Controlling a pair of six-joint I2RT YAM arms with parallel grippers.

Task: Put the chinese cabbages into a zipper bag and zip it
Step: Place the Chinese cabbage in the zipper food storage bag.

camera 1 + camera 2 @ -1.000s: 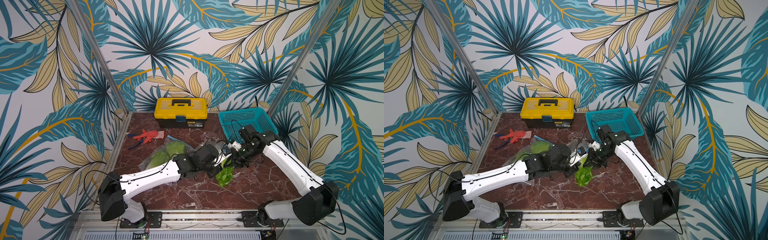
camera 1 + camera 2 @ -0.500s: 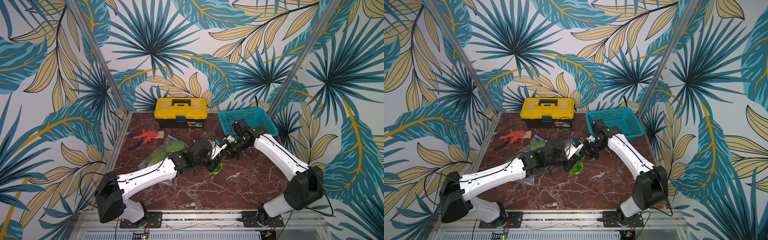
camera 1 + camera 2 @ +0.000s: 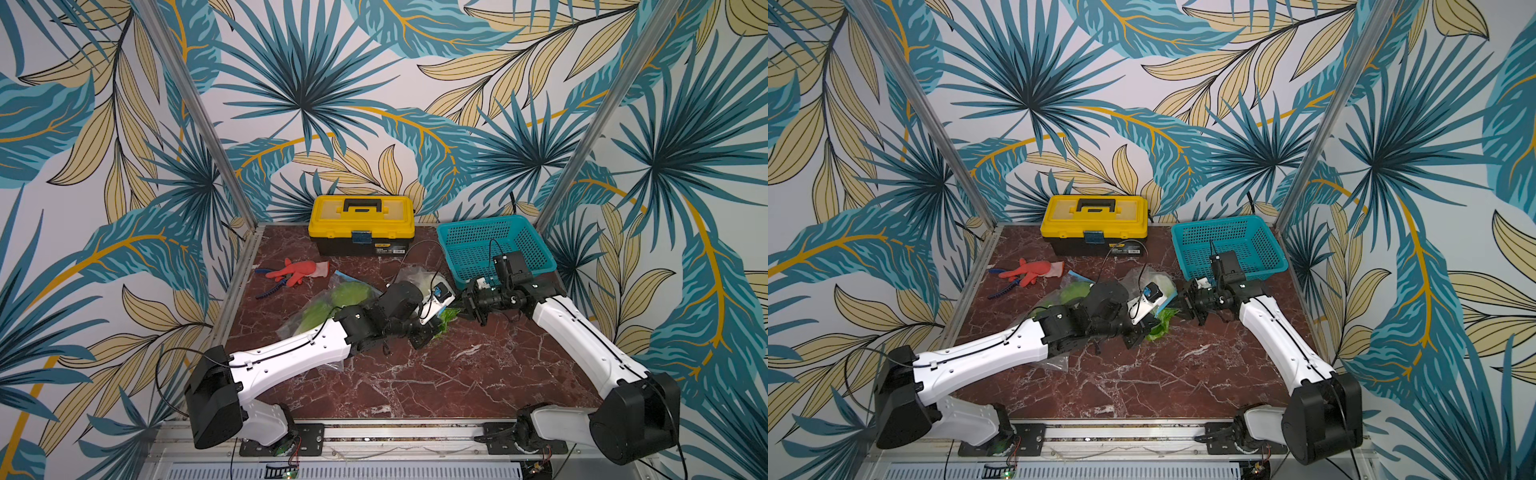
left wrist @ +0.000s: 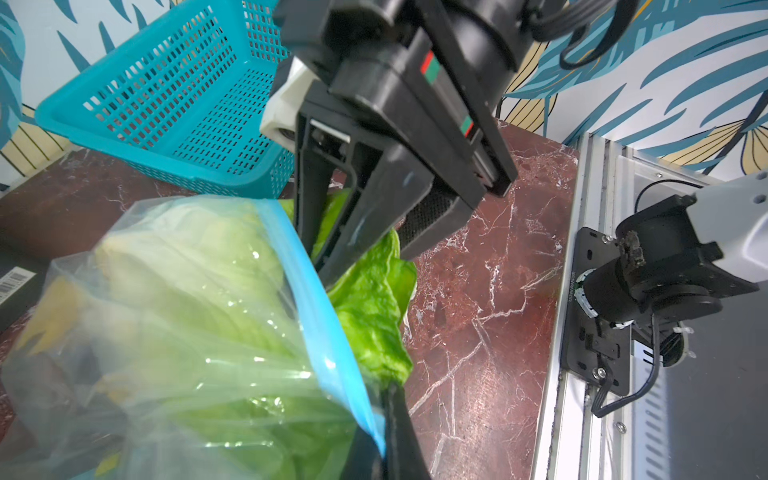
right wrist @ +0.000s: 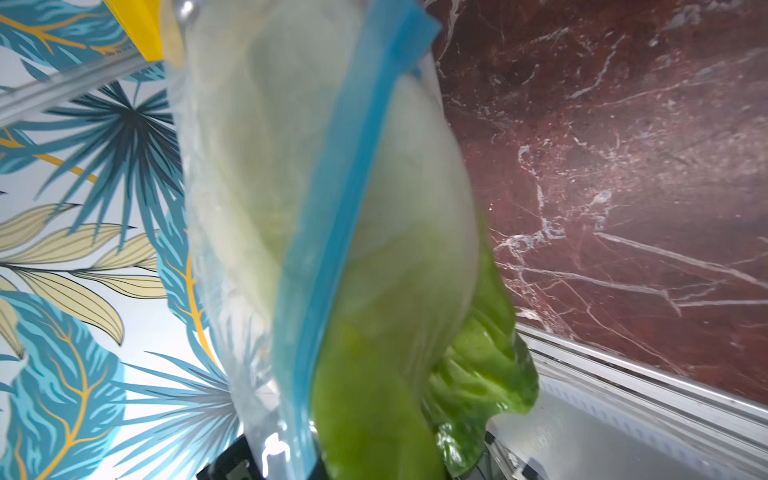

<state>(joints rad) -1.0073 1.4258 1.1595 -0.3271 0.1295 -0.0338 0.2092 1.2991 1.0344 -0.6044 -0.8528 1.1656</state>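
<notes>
Clear plastic of the zipper bag (image 4: 187, 332) shows two cabbages (image 3: 347, 293) inside, behind the left claw (image 3: 419, 338), which is clenched on the bag's blue rim. The third cabbage (image 4: 370, 299) sits half through the mouth with its leaves outside, pinched by the right claw (image 3: 462, 308) facing the left one. By my judgement, pushing it in and zipping remain. The toolbox (image 3: 361, 226) label (image 3: 386, 249) and a barcode (image 4: 10, 284) are too small to read.

Over the last second the left gripper (image 3: 434, 329) and right gripper (image 3: 464, 308) swung left, then returned, ending slightly farther from the near edge. Less green leaf of the cabbage (image 3: 446, 319) now shows outside the zipper bag (image 4: 187, 332).
</notes>
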